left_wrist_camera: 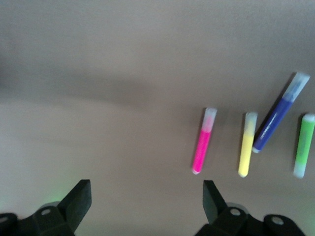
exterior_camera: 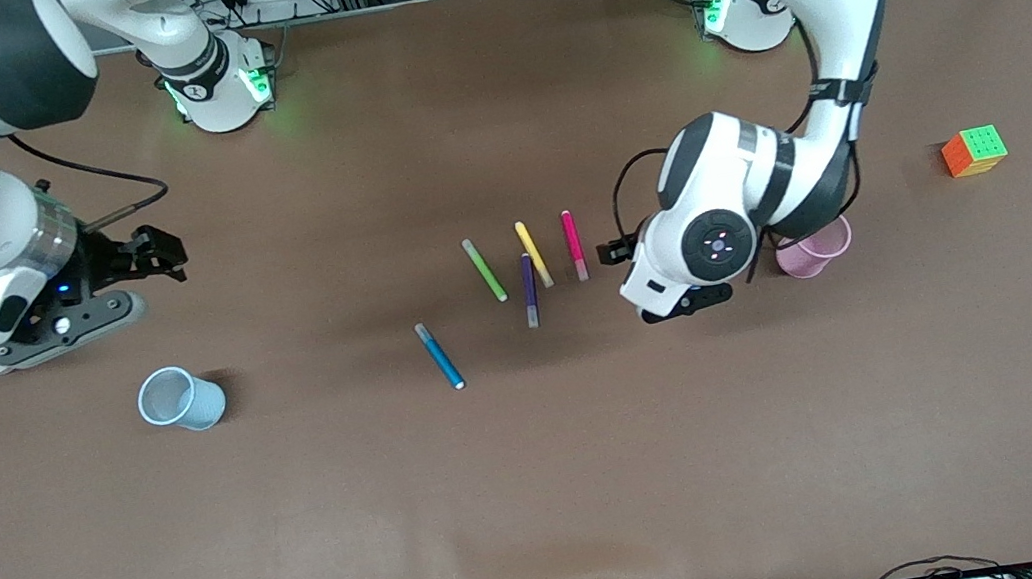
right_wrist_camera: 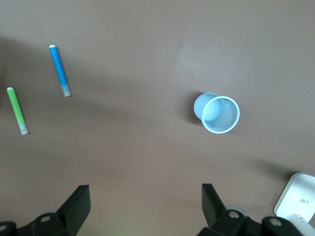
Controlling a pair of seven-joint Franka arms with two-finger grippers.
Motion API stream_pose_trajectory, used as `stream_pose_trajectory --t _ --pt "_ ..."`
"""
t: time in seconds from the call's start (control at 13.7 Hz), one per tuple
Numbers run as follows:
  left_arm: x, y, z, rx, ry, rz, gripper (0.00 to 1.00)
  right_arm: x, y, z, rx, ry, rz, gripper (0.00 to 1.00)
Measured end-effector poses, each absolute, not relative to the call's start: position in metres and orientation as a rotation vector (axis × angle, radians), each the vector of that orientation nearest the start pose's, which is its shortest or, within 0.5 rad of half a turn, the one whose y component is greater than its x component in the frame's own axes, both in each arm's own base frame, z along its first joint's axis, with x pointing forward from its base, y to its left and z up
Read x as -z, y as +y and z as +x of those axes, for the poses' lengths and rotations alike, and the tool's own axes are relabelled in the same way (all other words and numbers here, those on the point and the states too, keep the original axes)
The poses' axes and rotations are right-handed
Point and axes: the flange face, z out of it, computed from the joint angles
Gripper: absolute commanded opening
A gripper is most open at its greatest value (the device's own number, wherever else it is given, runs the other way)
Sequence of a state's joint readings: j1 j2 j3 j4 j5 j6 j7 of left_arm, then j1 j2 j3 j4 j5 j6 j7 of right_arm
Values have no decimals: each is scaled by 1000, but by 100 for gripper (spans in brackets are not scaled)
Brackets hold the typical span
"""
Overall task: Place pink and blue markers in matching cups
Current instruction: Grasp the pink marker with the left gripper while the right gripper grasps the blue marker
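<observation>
Above pink marker [left_wrist_camera: 204, 141], left gripper [left_wrist_camera: 146, 199] wide, empty.

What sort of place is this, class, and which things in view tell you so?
Most likely a robotics lab: two robot arms fixed to a brown table, framing and cables along its edge, and test props laid out, such as markers, a blue cup and a puzzle cube.

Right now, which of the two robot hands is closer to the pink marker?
The left gripper, open, hangs over the table just beside the pink marker, between it and the pink cup. The right gripper, also open, waits toward the right arm's end, near the blue cup.
</observation>
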State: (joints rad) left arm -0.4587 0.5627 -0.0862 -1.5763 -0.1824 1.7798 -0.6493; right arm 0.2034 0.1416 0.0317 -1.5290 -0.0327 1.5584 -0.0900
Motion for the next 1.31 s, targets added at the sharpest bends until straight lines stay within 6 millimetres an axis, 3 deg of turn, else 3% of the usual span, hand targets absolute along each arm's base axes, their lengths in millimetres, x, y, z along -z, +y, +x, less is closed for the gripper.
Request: stream_pose_trajectory --t 0.22,0.37,0.58,0.8,1.02,1.1,1.17,1.31 --pt "-255 -365 546 -651 -320 -3028 100 -554 170 575 -152 -610 -3116 100" --pt "-231 -372 540 -675 -323 -3008 100 -538 192 578 -145 -663 -3105 100" --pt "-204 -377 535 -757 -383 -3014 100 -495 225 590 -153 -735 -3089 100" --pt "-179 -381 530 -829 -442 -3017 99 -446 242 606 -159 -760 -3080 100" --pt "-159 -385 527 -838 -469 -3025 94 -412 264 611 -140 -804 -3067 100" --pt "-155 -388 526 -840 -480 -3033 89 -400 275 612 -120 -825 -3056 100" --pt "-151 -392 524 -844 -485 -3038 68 -386 287 612 -101 -839 -3041 100" --pt "-146 -401 518 -844 -486 -3041 42 -348 308 613 -79 -836 -3002 100"
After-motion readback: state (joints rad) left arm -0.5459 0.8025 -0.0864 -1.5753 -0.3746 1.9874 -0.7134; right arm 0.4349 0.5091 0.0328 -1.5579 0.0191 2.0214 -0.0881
